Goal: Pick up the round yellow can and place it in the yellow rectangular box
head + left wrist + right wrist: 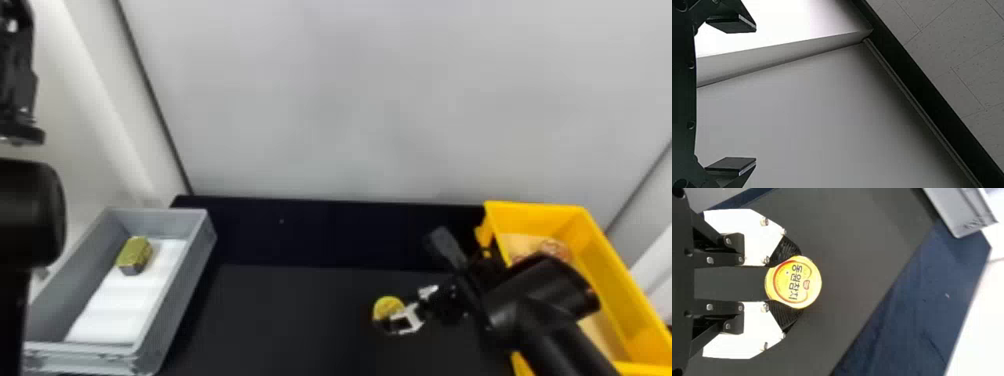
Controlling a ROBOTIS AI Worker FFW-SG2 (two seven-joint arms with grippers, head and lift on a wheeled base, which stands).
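Observation:
My right gripper (404, 320) is low over the black table, left of the yellow rectangular box (607, 255), with the round yellow can (388, 306) at its fingertips. In the right wrist view the can (794, 282) sits between the two pads of the right gripper (785, 282), which is shut on it, one pad against each side. The left arm is parked high at the far left, its gripper (20, 132) raised beside the wall; in the left wrist view the left gripper (730, 94) stands open, nothing between its fingers.
A grey bin (200, 260) at the left holds a gold-topped block (135, 255) on a white sheet. The right forearm crosses the yellow box's near left wall, and reddish items (554, 248) lie inside the box. A pale wall rises behind the table.

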